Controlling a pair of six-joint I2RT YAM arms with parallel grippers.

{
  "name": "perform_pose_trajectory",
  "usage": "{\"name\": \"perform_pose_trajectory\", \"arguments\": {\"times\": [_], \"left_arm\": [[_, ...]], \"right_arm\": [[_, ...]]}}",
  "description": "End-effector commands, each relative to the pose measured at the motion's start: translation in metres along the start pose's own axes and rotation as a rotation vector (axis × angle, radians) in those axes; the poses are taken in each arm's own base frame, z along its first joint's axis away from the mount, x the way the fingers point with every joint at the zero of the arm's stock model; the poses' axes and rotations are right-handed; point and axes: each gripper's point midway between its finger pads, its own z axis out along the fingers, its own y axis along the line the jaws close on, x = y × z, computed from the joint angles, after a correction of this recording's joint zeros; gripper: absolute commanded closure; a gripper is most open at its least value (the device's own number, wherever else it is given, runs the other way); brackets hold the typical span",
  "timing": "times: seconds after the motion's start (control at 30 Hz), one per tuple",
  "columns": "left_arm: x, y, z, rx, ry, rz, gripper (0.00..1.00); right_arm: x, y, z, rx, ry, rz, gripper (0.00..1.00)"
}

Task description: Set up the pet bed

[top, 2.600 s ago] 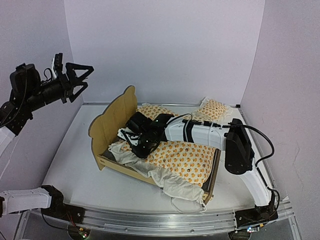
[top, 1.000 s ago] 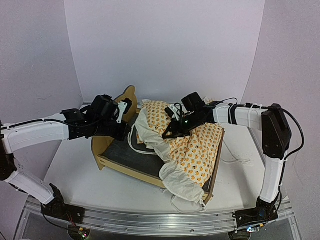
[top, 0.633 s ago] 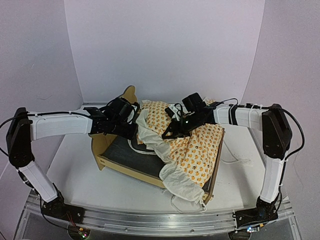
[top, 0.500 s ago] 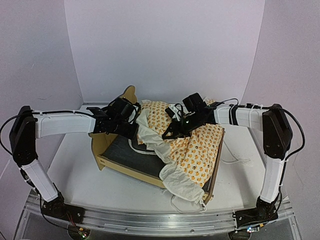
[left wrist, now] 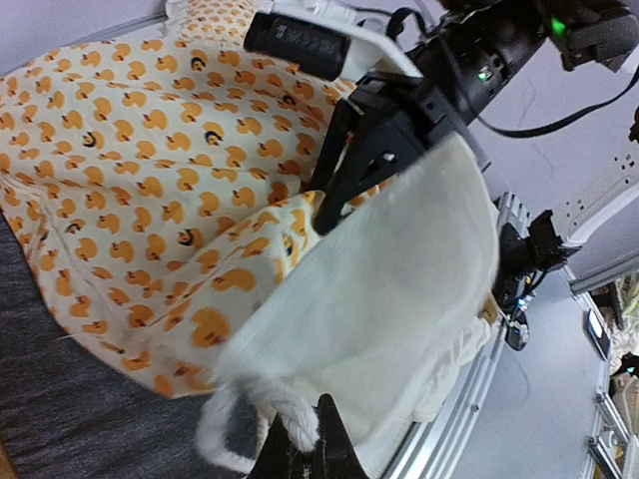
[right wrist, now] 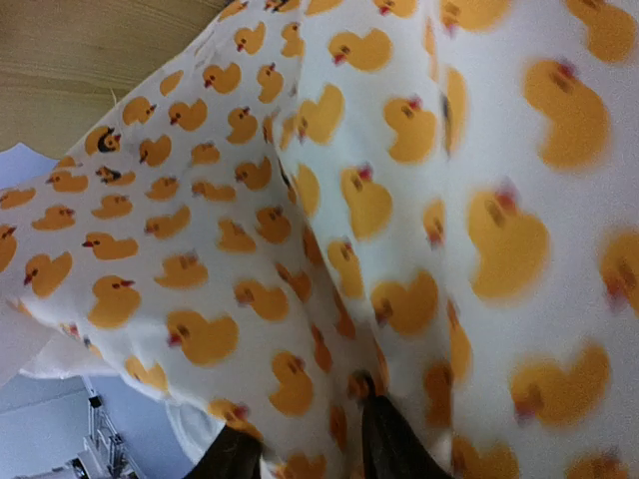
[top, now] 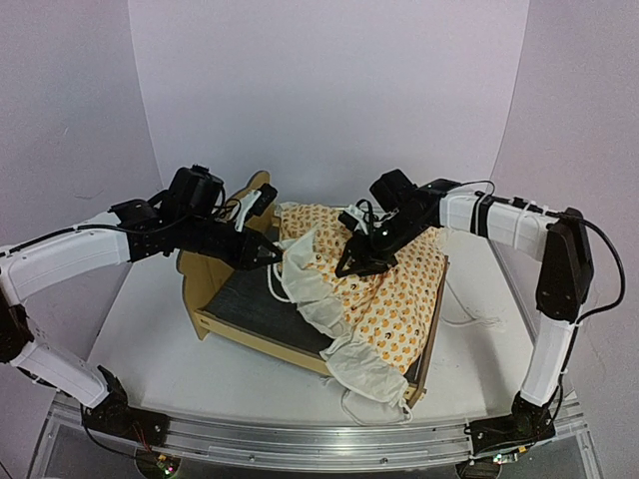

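Observation:
The pet bed (top: 258,343) stands mid-table, a plywood frame with its headboard (top: 205,261) at the left and the grey base panel (top: 243,297) bare on that side. Duck-print bedding (top: 391,299) with a white ruffle covers the bed's right half. My left gripper (top: 274,257) is shut on a twisted bit of the ruffle (left wrist: 300,431), holding it above the base panel. My right gripper (top: 350,266) hovers over the bedding's raised middle, jaws apart. In the right wrist view the printed cloth (right wrist: 300,150) lies beyond both fingers (right wrist: 240,457).
White walls enclose the table on three sides. A thin white cord (top: 461,319) lies on the table right of the bed. The ruffle's loose end (top: 374,384) hangs over the footboard corner toward the near metal rail (top: 319,439).
My left gripper has moved down and right and closed on the ruffle. My right gripper has opened, released the bedding and risen slightly.

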Motion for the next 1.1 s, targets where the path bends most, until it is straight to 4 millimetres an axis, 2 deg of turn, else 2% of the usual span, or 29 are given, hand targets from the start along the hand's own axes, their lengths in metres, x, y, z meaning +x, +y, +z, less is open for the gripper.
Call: {"name": "perform_pose_trajectory", "arguments": {"times": [0.0,0.13,0.23,0.37,0.43,0.47,0.57,0.7,0.87,0.97,1.0,1.07], "left_arm": [[-0.012,-0.019,-0.007,0.154,0.006,-0.031,1.0],[-0.025,-0.012,-0.014,0.188,-0.011,-0.051,1.0],[-0.031,-0.008,-0.017,0.188,-0.019,-0.062,1.0],[-0.035,-0.009,-0.017,0.2,-0.021,-0.071,1.0],[-0.036,-0.008,-0.016,0.194,-0.021,-0.08,1.0],[-0.037,-0.007,-0.015,0.187,-0.022,-0.087,1.0],[-0.039,-0.005,-0.012,0.183,-0.019,-0.103,1.0],[-0.041,-0.004,-0.013,0.175,-0.027,-0.104,1.0],[-0.04,-0.006,-0.018,0.179,-0.031,-0.101,1.0],[-0.039,-0.007,-0.021,0.175,-0.034,-0.103,1.0],[-0.038,-0.007,-0.023,0.173,-0.037,-0.103,1.0],[-0.037,-0.007,-0.025,0.166,-0.041,-0.101,1.0]], "right_arm": [[0.015,0.033,-0.063,0.105,-0.058,-0.093,0.57],[0.036,0.063,-0.084,0.144,-0.063,-0.208,0.44],[0.054,0.103,-0.08,0.086,-0.051,-0.308,0.4],[0.059,0.166,-0.044,-0.118,-0.052,-0.362,0.42],[0.047,0.19,-0.026,-0.208,-0.101,-0.327,0.58],[0.041,0.202,-0.016,-0.259,-0.122,-0.301,0.63],[0.037,0.224,0.019,-0.319,-0.189,-0.32,0.6],[0.043,0.223,0.062,-0.191,-0.36,-0.535,0.52],[0.015,0.205,0.09,-0.073,-0.493,-0.608,0.49],[-0.007,0.165,0.088,0.16,-0.589,-0.607,0.51],[-0.014,0.15,0.08,0.244,-0.627,-0.586,0.53],[-0.014,0.133,0.064,0.32,-0.659,-0.576,0.54]]}}
